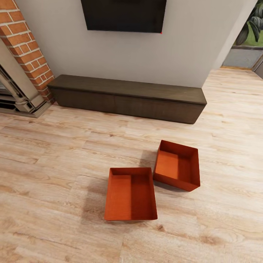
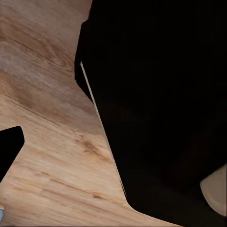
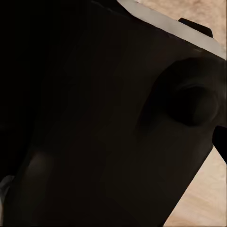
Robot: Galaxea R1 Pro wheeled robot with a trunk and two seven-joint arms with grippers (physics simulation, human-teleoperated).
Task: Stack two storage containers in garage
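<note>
Two alike orange-red open-top storage containers sit on the pale wood-plank floor of the living room in the head view. The nearer container [image 1: 130,194] lies square to me at centre. The farther container [image 1: 177,165] sits just right of it, turned a little, the two corners almost touching. Both look empty. The left wrist view shows wood floor [image 2: 47,118] beside a large black part of the robot [image 2: 161,104], and a dark finger-like tip [image 2: 9,149] at the picture's edge. A black robot part [image 3: 94,118] covers most of the right wrist view. Whether either gripper is open or shut is unclear.
A long low dark-brown cabinet [image 1: 128,96] runs along the white wall behind the containers, under a black TV [image 1: 124,14]. A red-brick fireplace [image 1: 25,47] stands at the left. An opening with more wood floor [image 1: 233,95] lies to the right of the wall.
</note>
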